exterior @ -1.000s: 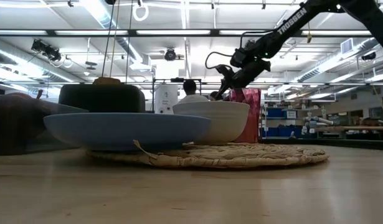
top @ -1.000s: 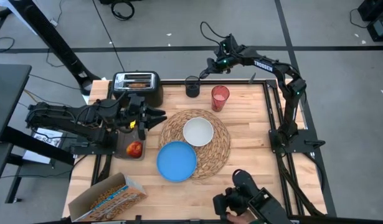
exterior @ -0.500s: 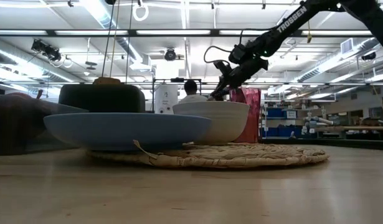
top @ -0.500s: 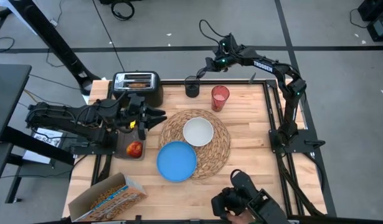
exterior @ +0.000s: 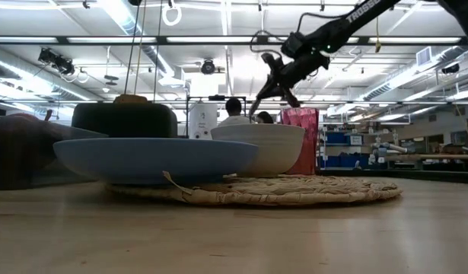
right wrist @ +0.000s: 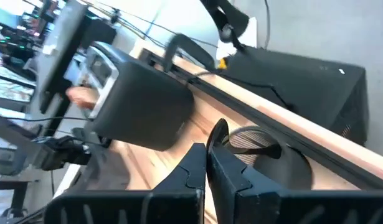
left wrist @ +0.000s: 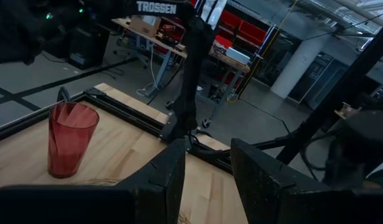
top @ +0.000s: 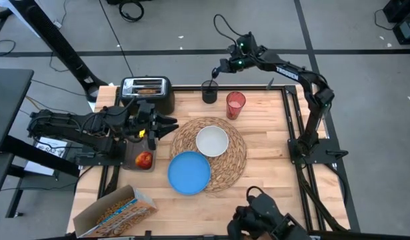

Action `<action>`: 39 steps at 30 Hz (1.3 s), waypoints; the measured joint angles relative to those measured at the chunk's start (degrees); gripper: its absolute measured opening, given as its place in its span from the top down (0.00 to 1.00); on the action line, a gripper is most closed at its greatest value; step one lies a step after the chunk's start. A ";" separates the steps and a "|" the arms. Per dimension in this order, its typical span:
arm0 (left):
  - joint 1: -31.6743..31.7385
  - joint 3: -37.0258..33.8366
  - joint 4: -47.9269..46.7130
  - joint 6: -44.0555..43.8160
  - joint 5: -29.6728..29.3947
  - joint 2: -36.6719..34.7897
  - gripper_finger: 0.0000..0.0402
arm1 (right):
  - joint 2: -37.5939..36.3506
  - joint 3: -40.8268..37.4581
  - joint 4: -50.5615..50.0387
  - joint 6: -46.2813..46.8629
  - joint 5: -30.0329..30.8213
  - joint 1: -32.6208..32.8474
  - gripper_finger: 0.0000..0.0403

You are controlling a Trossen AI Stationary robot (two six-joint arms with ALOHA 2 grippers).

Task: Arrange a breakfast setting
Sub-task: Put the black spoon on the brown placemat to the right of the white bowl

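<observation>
The round straw placemat (top: 215,157) lies mid-table with the white bowl (top: 212,141) on it and the blue plate (top: 189,172) on its near left edge. The red cup (top: 235,105) and a black mesh cup (top: 209,92) stand at the far edge. The apple (top: 144,160) lies at the left. Toast sits in the toaster (top: 147,90). My right gripper (top: 218,70) is above the black cup (right wrist: 266,152), shut on a thin curved piece, apparently the spoon (right wrist: 217,129). My left gripper (top: 173,125) waits open, left of the placemat. My right gripper pinches the thin piece (right wrist: 211,148) between its two fingertips, slanting down from above. The piece's curved end sticks out past the fingertips, above the black cup. Whether its lower end is clear of the cup, I cannot tell.
The cereal box (top: 115,210) lies at the near left corner. The toaster stands at the far left. A dark device (top: 268,223) sits at the near edge. Bare wood shows right of the placemat (top: 268,147).
My right gripper has risen and gone a little toward the table's far left, from beside the black cup to above it, its fingers closing.
</observation>
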 joint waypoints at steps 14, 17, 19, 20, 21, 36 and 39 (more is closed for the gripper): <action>-0.01 0.00 0.02 3.43 -1.29 0.07 0.67 | -13.33 0.02 -0.75 -2.83 -2.90 4.27 0.97; 0.02 0.00 0.03 3.02 -1.64 0.07 0.67 | -17.45 0.02 -4.08 -5.87 -3.13 6.82 0.97; -0.01 0.00 0.23 2.98 -2.00 0.09 0.67 | -20.38 0.02 -6.73 -7.68 -3.15 8.97 0.97; -0.01 0.00 0.35 2.88 -2.37 0.09 0.67 | -21.83 0.02 -8.00 -8.44 -3.16 10.23 0.97; -0.01 0.00 0.37 2.74 -2.71 0.09 0.67 | -23.27 0.02 -9.30 -8.97 -3.09 11.56 0.97; -0.07 0.06 2.17 2.45 -7.72 0.15 0.67 | -39.59 0.07 -40.91 14.74 4.84 39.41 0.97; -0.07 0.04 3.00 4.51 -7.71 0.15 0.67 | -40.57 0.07 -48.96 25.50 12.28 46.72 0.97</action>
